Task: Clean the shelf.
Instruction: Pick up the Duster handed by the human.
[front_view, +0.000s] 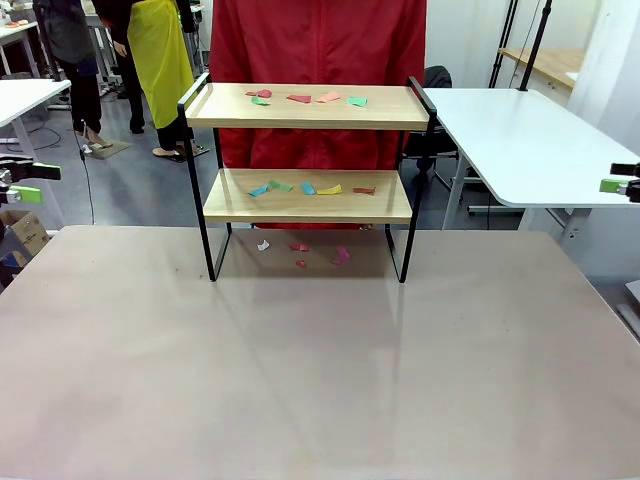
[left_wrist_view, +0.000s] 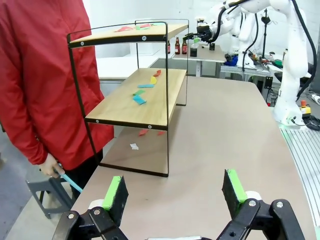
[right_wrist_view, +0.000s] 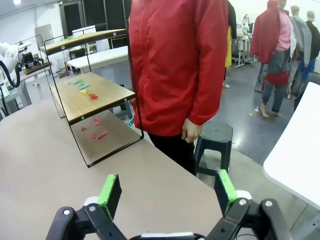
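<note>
The shelf stands at the far middle of the table, two wooden boards in a black frame. Coloured paper scraps lie on its top board, more scraps on the lower board, and a few scraps on the table beneath. My left gripper hangs open off the table's left side, well away from the shelf; its own view shows the gripper with nothing between the pads. My right gripper hangs open at the far right, likewise empty, facing the shelf from the side.
A person in a red jacket stands right behind the shelf, one hand holding a light blue handle. A dark stool stands beside them. A white table sits at the back right. The near tabletop is bare.
</note>
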